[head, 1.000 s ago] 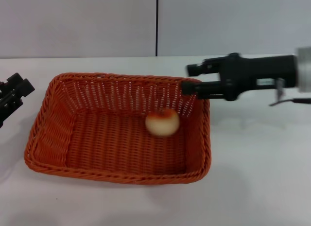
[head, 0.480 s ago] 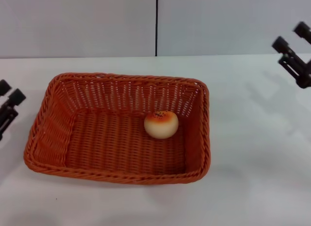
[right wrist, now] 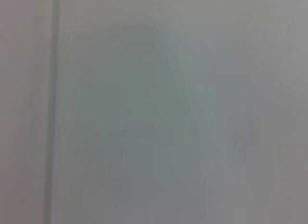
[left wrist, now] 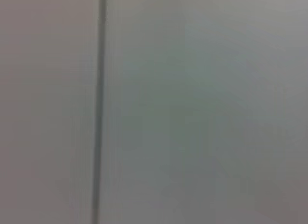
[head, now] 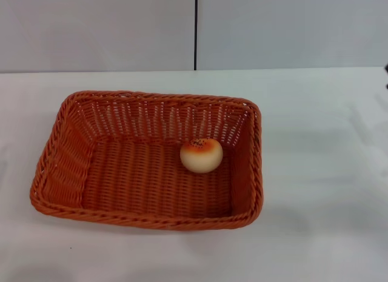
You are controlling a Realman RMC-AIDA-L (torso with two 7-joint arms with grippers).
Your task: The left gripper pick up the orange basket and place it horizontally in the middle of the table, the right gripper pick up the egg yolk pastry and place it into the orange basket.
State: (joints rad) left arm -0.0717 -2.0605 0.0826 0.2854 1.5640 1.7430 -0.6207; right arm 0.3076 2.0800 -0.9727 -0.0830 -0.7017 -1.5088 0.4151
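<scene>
The orange basket (head: 60, 154) lies lengthwise across the middle of the white table (head: 321, 191) in the head view. The egg yolk pastry (head: 201, 155) rests on the basket floor, toward its right back part, with the browned top up. Nothing touches the pastry or the basket. Only a dark sliver of the right gripper (head: 386, 76) shows at the far right edge, well away from the basket. The left gripper is out of view. Both wrist views show only a plain grey wall with a dark vertical seam (left wrist: 98, 108).
A grey wall with a dark vertical seam (head: 195, 30) stands behind the table. White tabletop surrounds the basket on all sides.
The right gripper has pulled back to the right, almost out of the head view. The left gripper has left the picture on the left. The pastry stays in the basket.
</scene>
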